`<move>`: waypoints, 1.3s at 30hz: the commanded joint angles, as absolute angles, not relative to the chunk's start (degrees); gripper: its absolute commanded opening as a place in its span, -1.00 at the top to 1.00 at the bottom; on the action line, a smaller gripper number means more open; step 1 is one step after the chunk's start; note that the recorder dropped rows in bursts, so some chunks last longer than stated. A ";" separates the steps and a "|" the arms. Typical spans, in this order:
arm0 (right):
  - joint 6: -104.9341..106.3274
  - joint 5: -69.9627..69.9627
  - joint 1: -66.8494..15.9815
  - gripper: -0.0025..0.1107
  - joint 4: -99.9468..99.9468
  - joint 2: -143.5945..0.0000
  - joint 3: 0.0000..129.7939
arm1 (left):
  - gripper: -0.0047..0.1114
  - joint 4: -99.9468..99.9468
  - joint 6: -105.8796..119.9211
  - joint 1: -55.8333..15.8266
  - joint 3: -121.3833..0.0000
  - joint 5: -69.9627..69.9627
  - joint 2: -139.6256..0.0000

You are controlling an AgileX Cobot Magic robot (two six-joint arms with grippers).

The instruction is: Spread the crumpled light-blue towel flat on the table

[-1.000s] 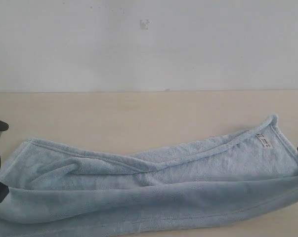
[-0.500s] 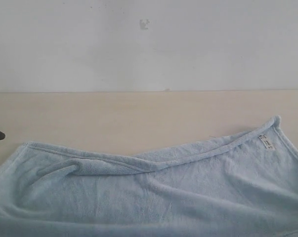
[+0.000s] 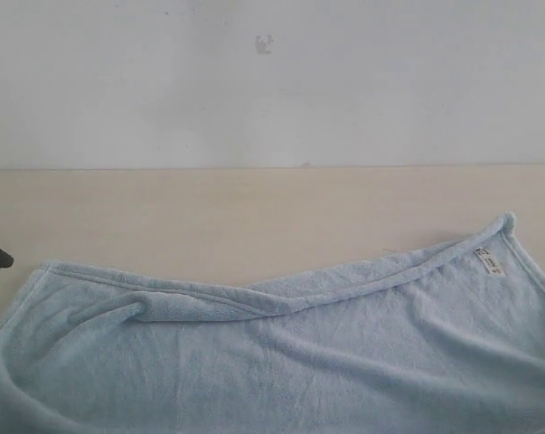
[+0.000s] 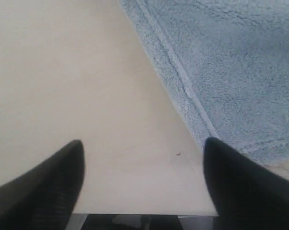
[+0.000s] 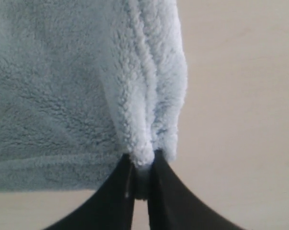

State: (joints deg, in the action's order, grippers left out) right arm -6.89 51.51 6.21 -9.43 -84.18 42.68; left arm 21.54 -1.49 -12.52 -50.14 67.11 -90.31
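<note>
At the left edge of the scene, the left gripper [image 4: 143, 143] holds its two black fingers wide apart with nothing between them, over the bare, wide, pale-beige matte table [image 3: 254, 208]. Just beside one finger runs the stitched hem of the large light-blue fluffy terry towel [image 3: 299, 362]. The towel lies across the near part of the table, mostly opened out, with a long folded ridge along its far side. A small white tag [image 3: 486, 262] sits near its far right corner. On the right, the right gripper [image 5: 140, 160] is pinched tight on a bunched fold of the towel's edge.
</note>
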 commanded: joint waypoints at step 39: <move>13.29 46.92 6.25 -0.09 20.76 -119.43 86.05 | 0.18 -46.73 42.25 2.81 -73.28 34.51 -112.91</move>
